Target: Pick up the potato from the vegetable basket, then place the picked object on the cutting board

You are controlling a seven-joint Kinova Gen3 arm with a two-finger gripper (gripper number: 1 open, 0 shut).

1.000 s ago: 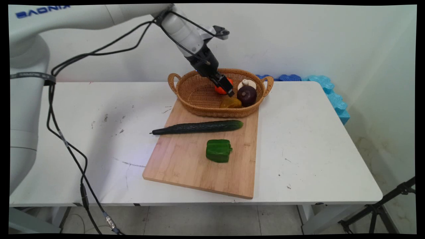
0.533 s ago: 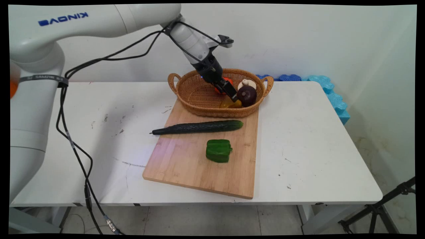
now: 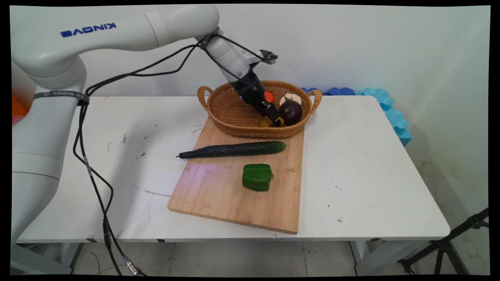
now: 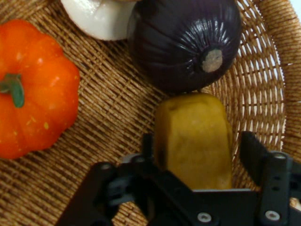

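Hand view: jaws spread astride yellow pepper [image 4: 195, 139]; purple onion [image 4: 184, 42] touching, in basket [image 4: 113, 108].

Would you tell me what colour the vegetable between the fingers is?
Mustard yellow; the pepper shows best in the hand view.

A blocky yellow pepper [image 4: 195, 141] lies on the floor of the brown woven wicker basket [image 4: 110, 108], between the spread fingers of the black two-finger gripper [image 4: 197, 150]. Touching the pepper's far end is a round dark purple onion [image 4: 181, 40]. Beside the onion sits a white mushroom-like piece [image 4: 99, 19]. Well apart from the pepper rests an orange ribbed pumpkin [image 4: 35, 87] with a green stem.
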